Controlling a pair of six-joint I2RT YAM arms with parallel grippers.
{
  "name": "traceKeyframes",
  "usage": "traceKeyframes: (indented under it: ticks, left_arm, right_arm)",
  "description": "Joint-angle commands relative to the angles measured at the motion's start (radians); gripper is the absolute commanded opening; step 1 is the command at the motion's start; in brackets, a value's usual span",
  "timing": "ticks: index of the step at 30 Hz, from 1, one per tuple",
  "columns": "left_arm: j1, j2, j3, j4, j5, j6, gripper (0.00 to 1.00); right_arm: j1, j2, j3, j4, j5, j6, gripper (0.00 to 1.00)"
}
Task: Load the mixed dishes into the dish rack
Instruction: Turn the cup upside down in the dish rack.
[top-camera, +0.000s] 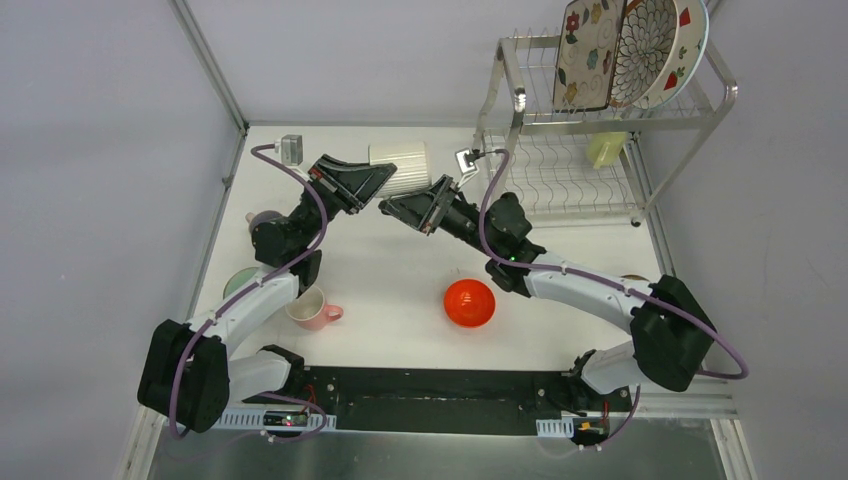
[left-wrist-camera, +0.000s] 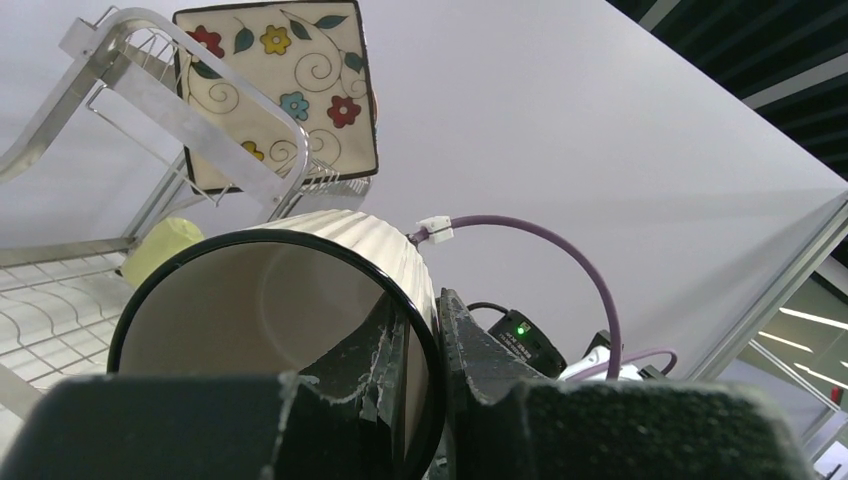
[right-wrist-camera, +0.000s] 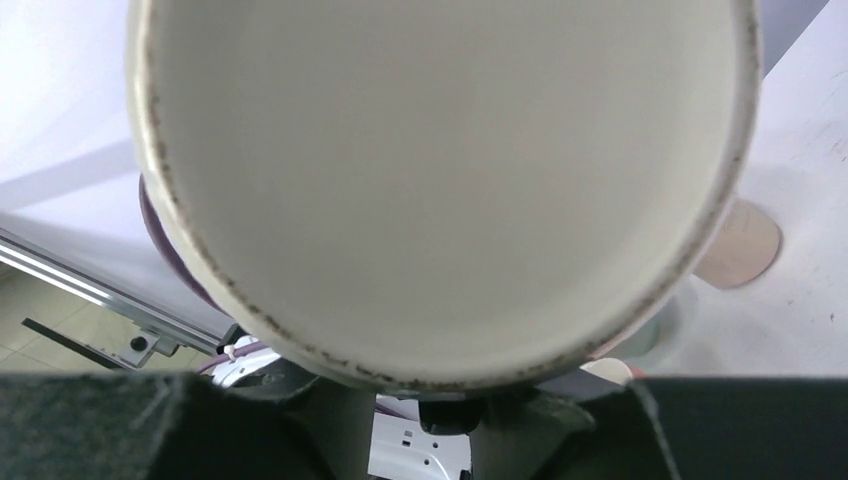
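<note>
My left gripper (top-camera: 372, 182) is shut on the rim of the white ribbed cup (top-camera: 400, 166). One finger (left-wrist-camera: 385, 350) is inside the cup's mouth (left-wrist-camera: 260, 330) and one is outside. The cup lies on its side, left of the dish rack (top-camera: 575, 180). My right gripper (top-camera: 392, 208) is open, just below the cup; its wrist view is filled by the cup's base (right-wrist-camera: 440, 180). The floral plate (top-camera: 588, 50), brown-petal plate (top-camera: 645, 50) and strawberry plate (top-camera: 692, 40) stand on the upper shelf. The yellow cup (top-camera: 606, 148) is on the lower shelf.
A red-orange bowl (top-camera: 469, 302) sits mid-table. A pink cup (top-camera: 310, 310) and a pale green bowl (top-camera: 238, 284) lie beside the left arm. A pale pink bowl (top-camera: 262, 217) is partly hidden behind it. The rack's post (left-wrist-camera: 190, 120) is close ahead of the cup.
</note>
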Motion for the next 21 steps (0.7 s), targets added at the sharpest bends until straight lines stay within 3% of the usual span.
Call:
traceKeyframes:
  ticks: [1,7,10,17,21]
  left_arm:
    - [-0.005,-0.031,-0.006,0.125,-0.001,0.003,0.0]
    - [-0.005,-0.034,-0.009,0.125,0.004,0.003,0.0]
    - [-0.005,-0.041,-0.017,0.123,0.003,0.005,0.0]
    - [-0.005,-0.091,-0.068,0.046,-0.027,0.015,0.44]
    - [-0.005,-0.13,-0.073,-0.038,-0.019,0.045,0.61]
  right_arm:
    - [0.001,0.006,0.028,0.134,0.02,0.035,0.31]
    - [0.002,0.037,0.021,0.212,0.01,0.065,0.0]
    - [0.002,0.033,0.017,0.201,0.004,0.047,0.0]
    - [0.001,-0.008,-0.024,0.176,0.046,-0.001,0.0]
    - [0.002,-0.042,-0.04,0.121,0.079,-0.034,0.0]
